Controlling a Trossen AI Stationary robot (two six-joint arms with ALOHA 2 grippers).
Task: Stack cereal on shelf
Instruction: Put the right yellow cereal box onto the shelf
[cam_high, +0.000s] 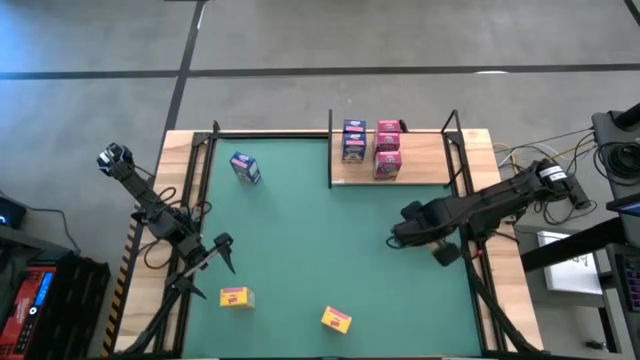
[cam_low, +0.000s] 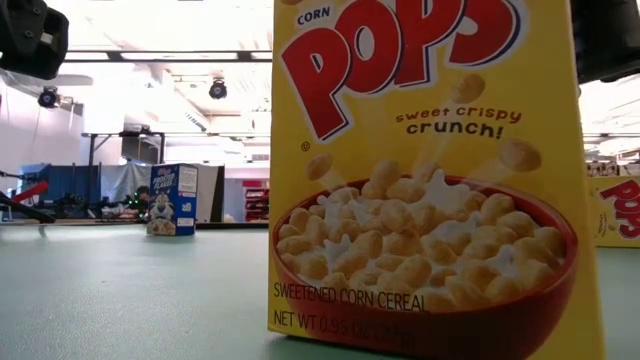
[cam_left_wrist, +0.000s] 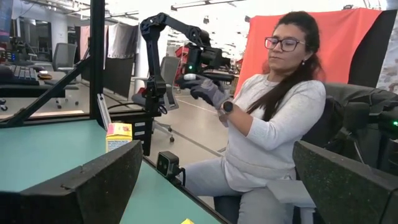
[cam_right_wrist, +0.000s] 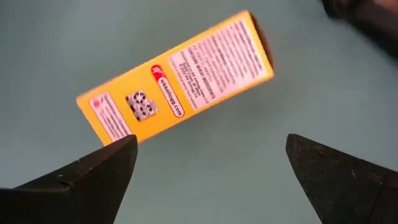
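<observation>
The shelf, a light-wood board with black posts, lies at the far right and carries blue and pink cereal boxes. A blue box stands on the green mat at the far left and also shows in the low view. Two yellow boxes sit near the front edge; one fills the low view. My right gripper is open above the mat, with a yellow box ahead of its fingers. My left gripper is open and empty at the left.
A person sits beyond the table's near edge, one gloved hand raised. Another robot arm stands in the room behind. Black frame posts rise at the mat's sides. Cables lie to the right of the table.
</observation>
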